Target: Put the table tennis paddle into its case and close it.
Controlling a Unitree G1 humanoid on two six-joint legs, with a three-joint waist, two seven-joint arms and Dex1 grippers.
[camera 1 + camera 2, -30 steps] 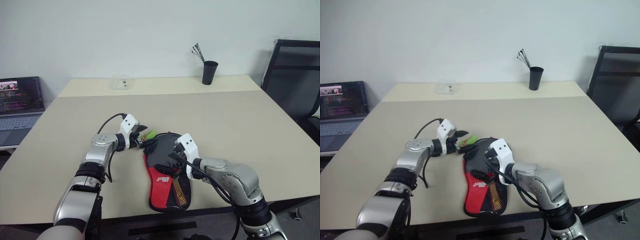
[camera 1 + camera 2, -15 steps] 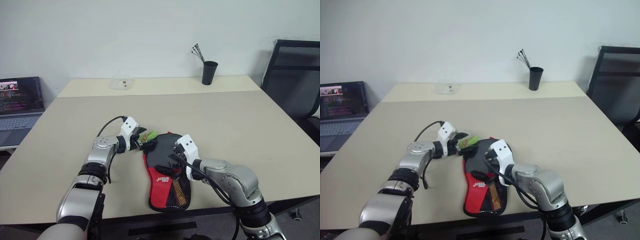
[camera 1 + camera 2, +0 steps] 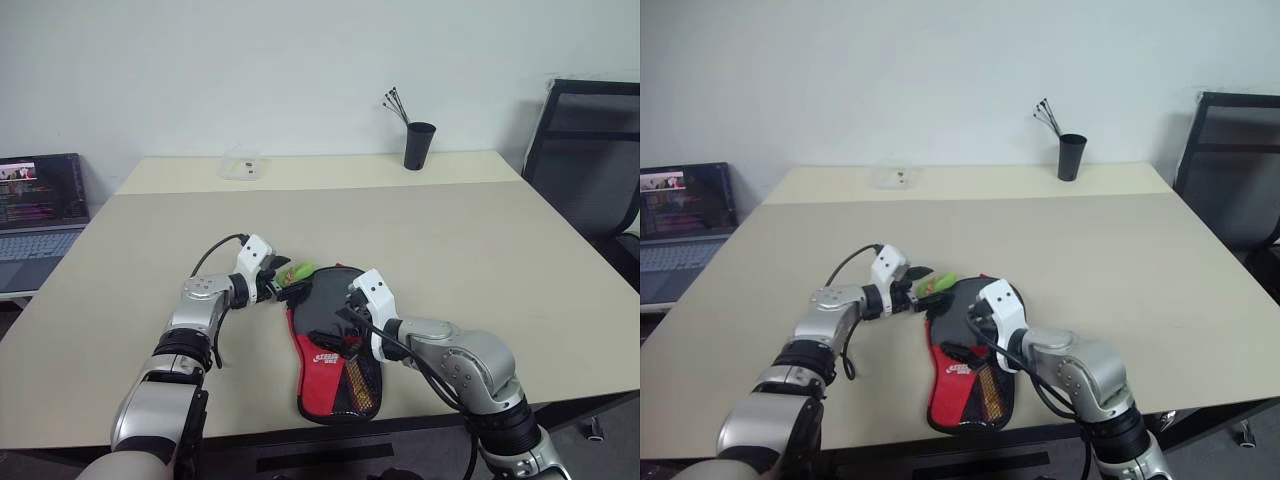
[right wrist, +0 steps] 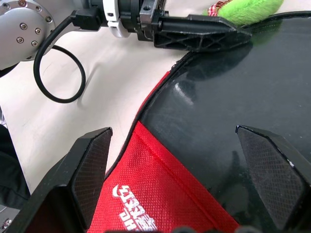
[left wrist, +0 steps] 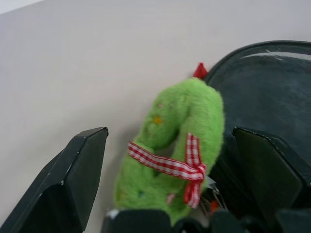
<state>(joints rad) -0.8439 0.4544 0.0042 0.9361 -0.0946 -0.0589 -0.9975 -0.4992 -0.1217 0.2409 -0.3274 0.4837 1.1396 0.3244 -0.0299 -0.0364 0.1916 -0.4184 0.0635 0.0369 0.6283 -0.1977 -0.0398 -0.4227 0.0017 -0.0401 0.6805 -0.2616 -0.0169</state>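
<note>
Case (image 3: 333,345), a flat paddle-shaped pouch of black fabric with a red lower part bearing a white logo, is lying on the beige bench (image 3: 450,240) near its front edge, round black end pointing away from the robot and red end toward it. Whether the table tennis paddle is sitting inside the case I cannot tell. A fuzzy green pull tag (image 5: 175,145), tied with a red-and-white checked ribbon, is lying at the far rim of the case, just off its black round end.

Left gripper (image 3: 283,283) is reaching in from the left of the case, and its jaws are standing apart on either side of the green pull tag, not pressed onto it; one finger is lying over the bare bench, the other over the black edge of the case. Right gripper (image 3: 347,320) is hovering over the black middle of the case, its jaws spread wide and gripping nothing, with the red logo part lying between them in the right wrist view.

Well beyond the case, at the far edge of the bench, a black cup (image 3: 419,145) with thin sticks in it is standing upright, and a small clear container (image 3: 240,165) is sitting far to the case's left rear. An open laptop (image 3: 38,205) is sitting off the bench's left side, and a black chair (image 3: 590,160) is standing off its right.
</note>
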